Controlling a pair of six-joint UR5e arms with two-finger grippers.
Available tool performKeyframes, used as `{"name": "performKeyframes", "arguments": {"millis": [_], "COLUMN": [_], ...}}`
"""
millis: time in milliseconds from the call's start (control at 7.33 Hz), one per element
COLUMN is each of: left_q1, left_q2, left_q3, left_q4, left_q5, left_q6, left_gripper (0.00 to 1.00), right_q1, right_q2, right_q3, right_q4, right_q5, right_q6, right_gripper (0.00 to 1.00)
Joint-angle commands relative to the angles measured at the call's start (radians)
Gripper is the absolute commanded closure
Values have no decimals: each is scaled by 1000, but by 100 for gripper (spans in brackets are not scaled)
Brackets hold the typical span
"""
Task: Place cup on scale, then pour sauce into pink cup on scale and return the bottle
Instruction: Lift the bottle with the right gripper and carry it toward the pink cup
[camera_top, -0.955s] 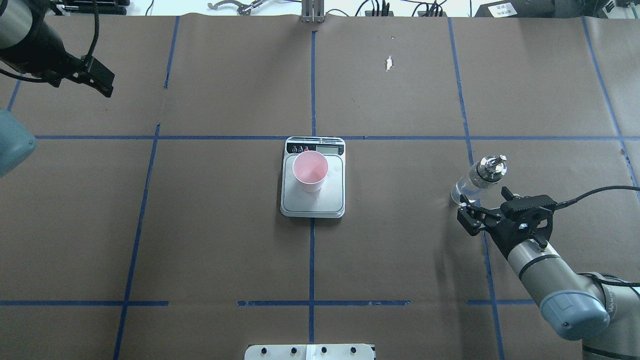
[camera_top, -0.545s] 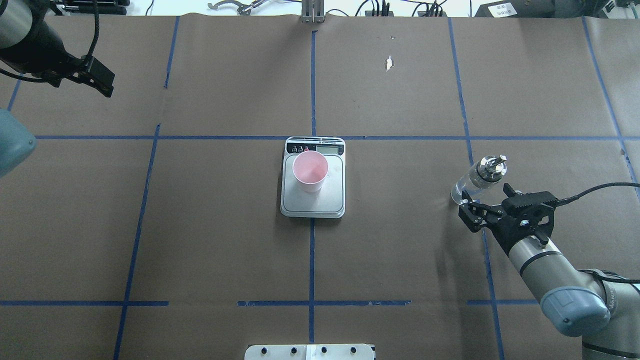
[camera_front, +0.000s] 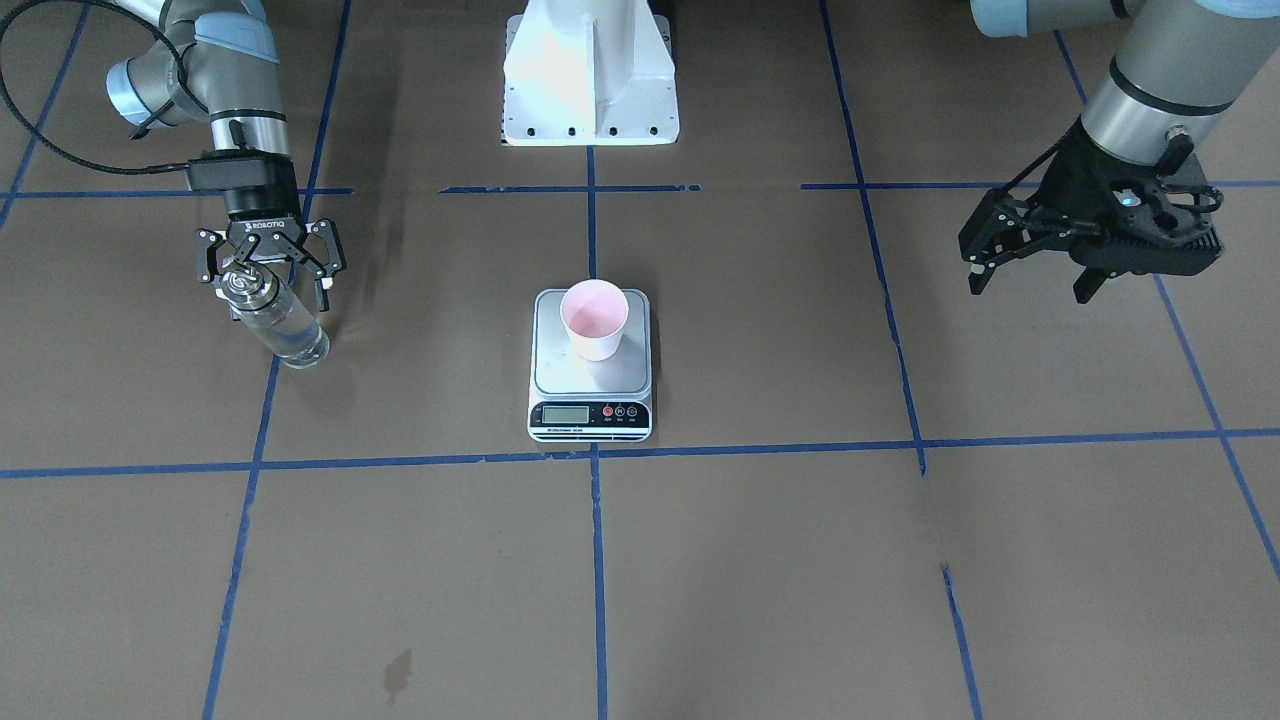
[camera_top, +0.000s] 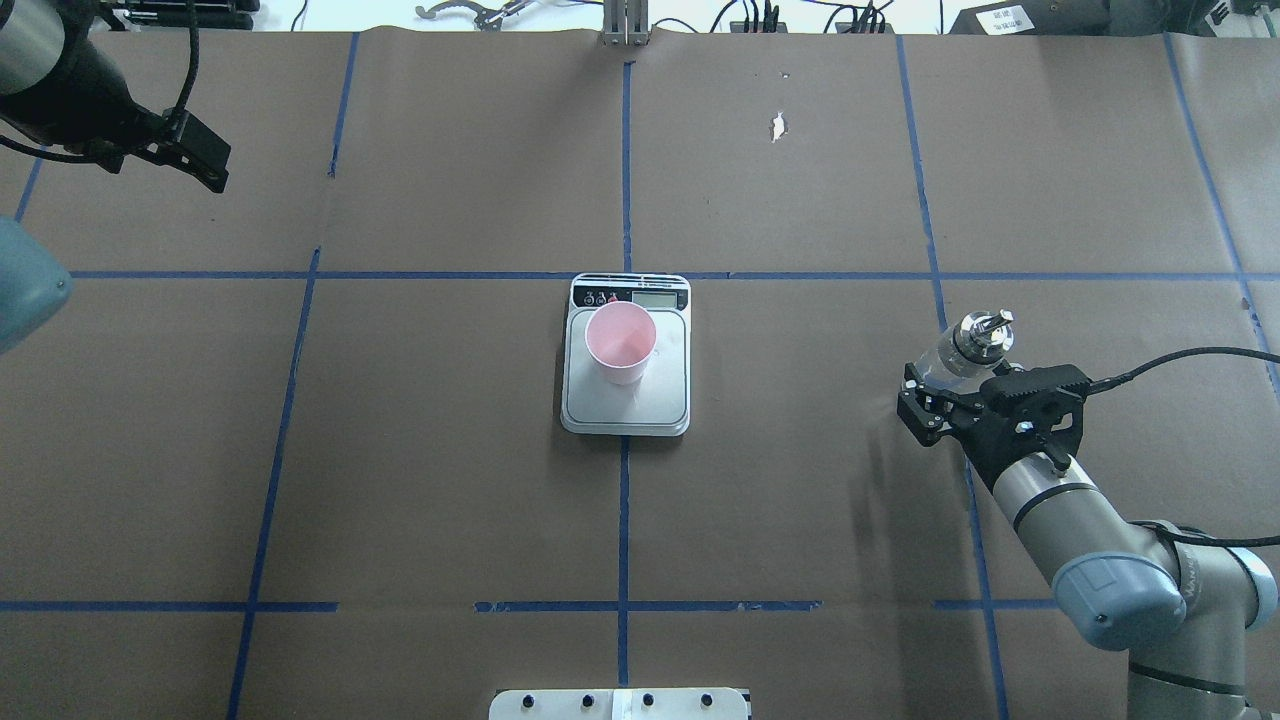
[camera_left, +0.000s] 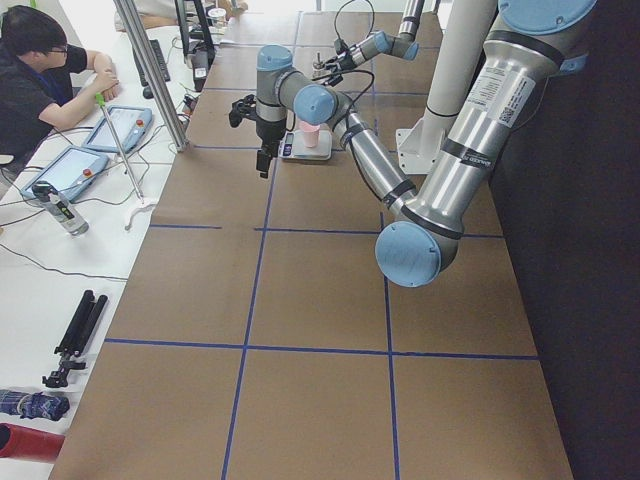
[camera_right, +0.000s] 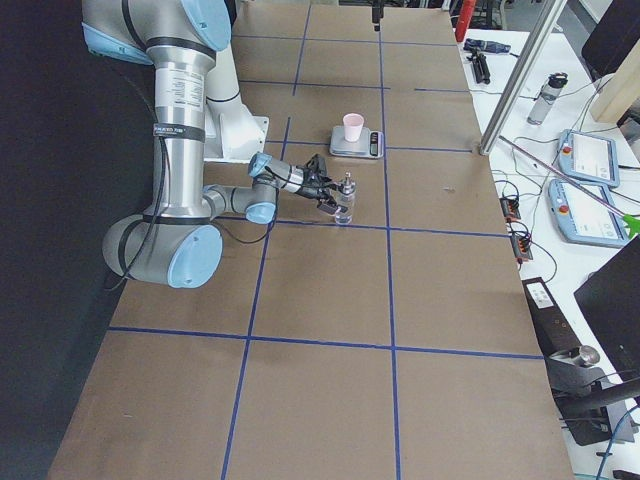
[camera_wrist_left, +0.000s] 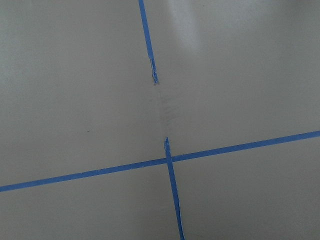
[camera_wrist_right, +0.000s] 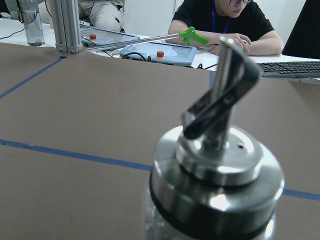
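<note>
- Clear glass cylindrical bottle (camera_front: 290, 338) with a shiny silver pourer cap: the front-facing view shows it standing on the brown paper-covered table (camera_front: 760, 560), well apart from the flat silver-grey digital scale (camera_front: 560, 375).
- The small pink-lined paper cup (camera_front: 594, 320) stands upright on the scale's platform.
- The right gripper (camera_front: 267, 285) is spread, with one finger on either side of the bottle's top, and grasps nothing. The left gripper (camera_front: 1027, 288) hangs spread and empty.
- Overhead view: the right gripper (camera_top: 925, 398) brackets the bottle (camera_top: 975, 335). Contact cannot be confirmed.
- Right wrist view: the bottle (camera_wrist_right: 215, 175), cap foremost, fills the frame close ahead.
- Left wrist view: only the table and blue tape (camera_wrist_left: 170, 160) show.
- Judgement: cup placement is complete and bottle pickup is in hand. Next, close the jaws squarely on the glass body below the cap, then lift without tipping.
</note>
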Motion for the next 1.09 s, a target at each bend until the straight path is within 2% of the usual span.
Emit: {"name": "performKeyframes", "arguments": {"millis": [0, 682, 818, 955], "left_q1": [0, 0, 0, 0], "left_q2": [-1, 1, 1, -1], "left_q3": [-1, 0, 2, 2], "left_q4": [2, 2, 1, 1], "left_q5": [0, -1, -1, -1], "left_q6": [0, 0, 0, 0], "left_gripper": [0, 0, 0, 0], "right_q1": [21, 34, 36, 36], "right_q2": [15, 21, 38, 38], "right_q3": [-28, -30, -31, -31], "right_q4": [3, 3, 3, 4], "right_q5": [12, 26, 25, 25], "right_q6": [-3, -3, -2, -3], "right_gripper": [0, 2, 35, 73]}}
